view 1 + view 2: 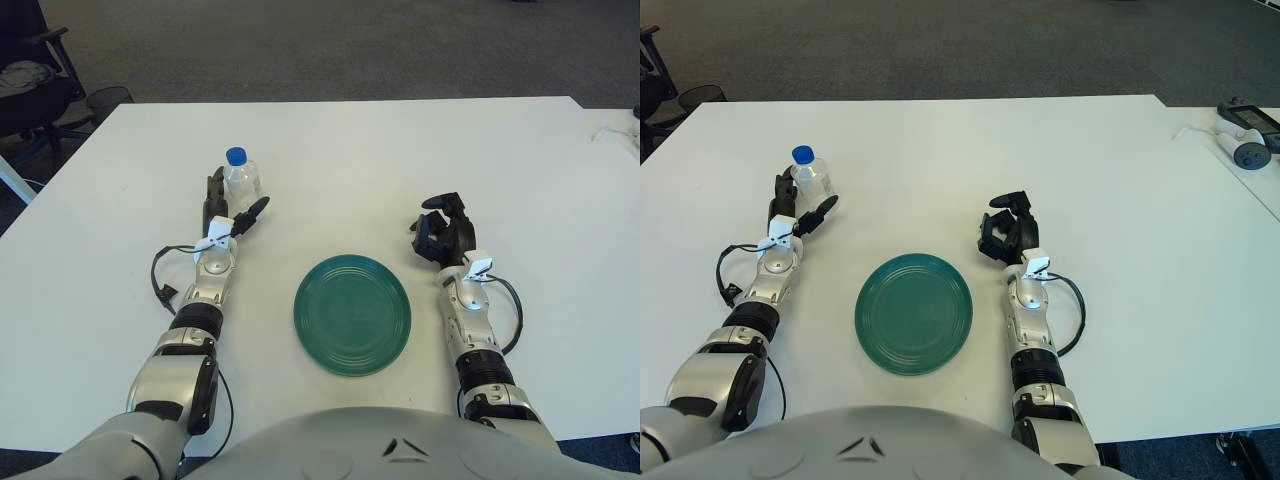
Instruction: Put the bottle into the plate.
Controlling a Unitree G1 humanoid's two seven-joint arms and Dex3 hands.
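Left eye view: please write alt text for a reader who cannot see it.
The robot's left hand reaches with open fingers around a small clear blue-capped bottle standing on a white table. A green plate lies empty between the arms; the right hand shows curled beside it, to its right.

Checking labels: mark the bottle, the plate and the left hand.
bottle [242, 182], left eye view, clear body.
plate [352, 314], left eye view, green centre.
left hand [231, 208], left eye view, between its fingers.
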